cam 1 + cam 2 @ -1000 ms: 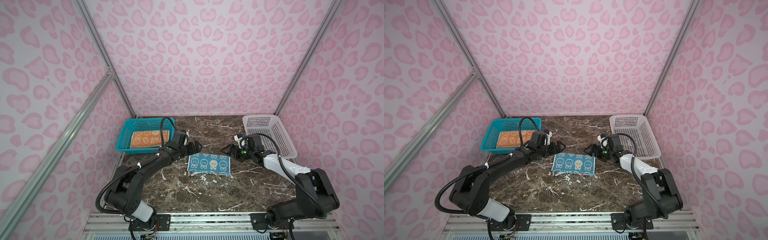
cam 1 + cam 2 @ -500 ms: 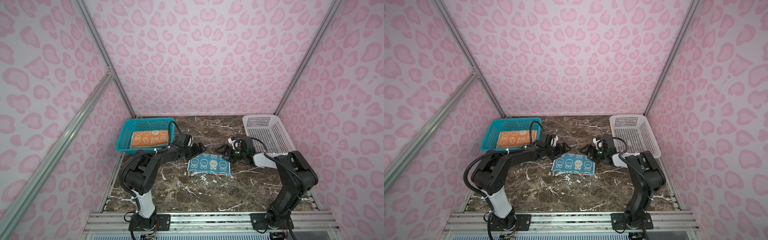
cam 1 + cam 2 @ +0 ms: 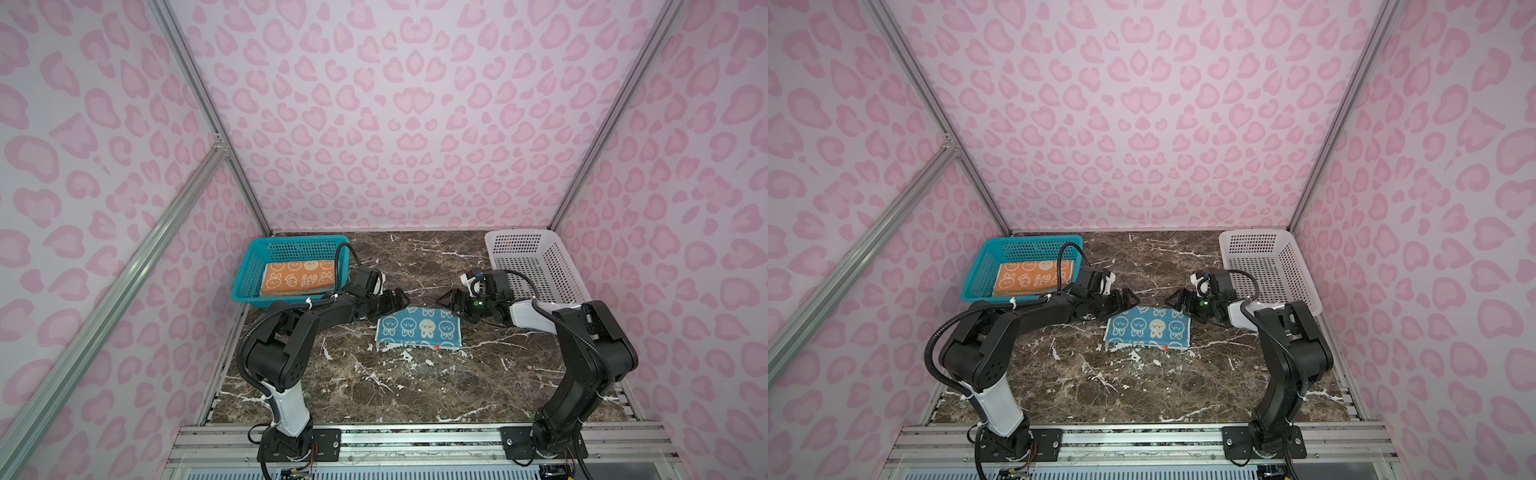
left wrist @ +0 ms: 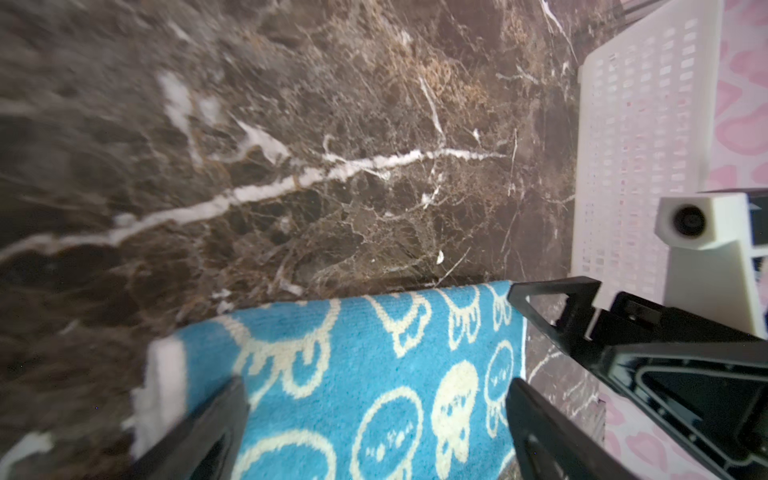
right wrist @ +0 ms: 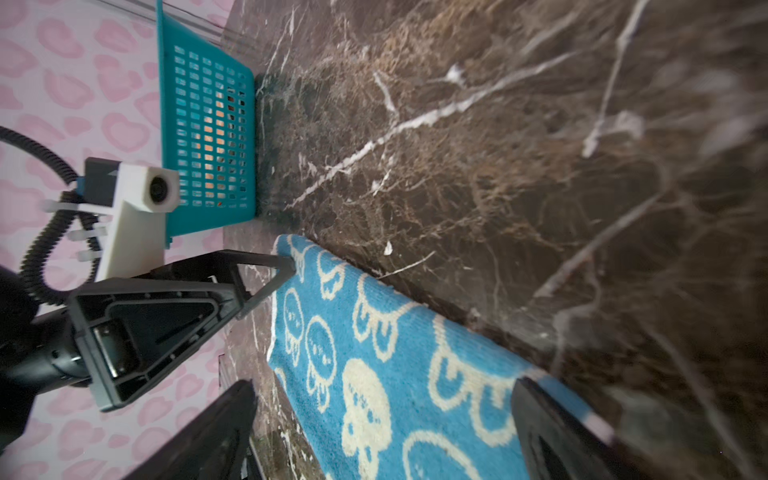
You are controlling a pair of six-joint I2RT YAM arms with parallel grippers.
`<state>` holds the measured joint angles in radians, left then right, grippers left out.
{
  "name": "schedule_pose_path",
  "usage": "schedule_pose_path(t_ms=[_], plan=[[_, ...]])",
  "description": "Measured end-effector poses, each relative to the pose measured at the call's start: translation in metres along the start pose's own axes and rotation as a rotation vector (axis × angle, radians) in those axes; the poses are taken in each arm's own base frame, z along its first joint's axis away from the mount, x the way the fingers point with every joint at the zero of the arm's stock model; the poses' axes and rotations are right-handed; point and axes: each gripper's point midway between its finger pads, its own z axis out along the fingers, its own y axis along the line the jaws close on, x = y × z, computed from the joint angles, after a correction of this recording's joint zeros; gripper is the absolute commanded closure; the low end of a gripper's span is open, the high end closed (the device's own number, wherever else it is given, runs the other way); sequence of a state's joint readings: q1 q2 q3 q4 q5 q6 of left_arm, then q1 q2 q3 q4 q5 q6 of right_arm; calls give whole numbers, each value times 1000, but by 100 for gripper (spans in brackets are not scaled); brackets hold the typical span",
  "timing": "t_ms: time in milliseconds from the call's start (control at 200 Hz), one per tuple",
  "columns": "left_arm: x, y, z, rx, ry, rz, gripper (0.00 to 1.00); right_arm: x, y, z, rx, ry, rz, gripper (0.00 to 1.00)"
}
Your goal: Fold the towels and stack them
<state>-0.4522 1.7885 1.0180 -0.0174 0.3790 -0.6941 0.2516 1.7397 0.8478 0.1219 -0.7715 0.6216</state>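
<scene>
At the middle of the counter (image 3: 374,386) lies the blue towel (image 3: 419,330), a flat rectangle with white rabbit drawings, one of them filled in cream. No writing is legible on it. A small orange tag (image 3: 436,347) sits at its near edge, too small to read.

Left of and behind the blue towel stands the teal basket (image 3: 249,274), holding the orange towel (image 3: 291,280). This towel bears white letters "RAB" over "BIT" among rabbit faces. Layered edges show beneath its front; what they belong to cannot be told.

Right of and behind the blue towel stands the white basket (image 3: 536,266).

The left tool (image 3: 392,300) is spread wide and grips nothing, at the blue towel's far left corner. The left wrist view shows its fingers (image 4: 216,419) astride the cloth. The right tool (image 3: 452,300) is likewise spread wide and grips nothing, at the far right corner. Whether any fingertip touches the cloth cannot be determined. Both wrist views are blurred in places.
</scene>
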Motion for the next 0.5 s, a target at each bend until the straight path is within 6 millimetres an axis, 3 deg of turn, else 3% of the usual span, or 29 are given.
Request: schedule_pose_path(t_ms=[135,220,500], plan=[[-20,-20,-28,-11,-58,61,2,-2,15,-12,47,7,-64,2],[-21,-22,-41,-31,-70,87,2,6,20,-17,83,24,-105,2],[25,31,-42,-213,63,74,1,65,-11,-26,241,140,-115,2]])
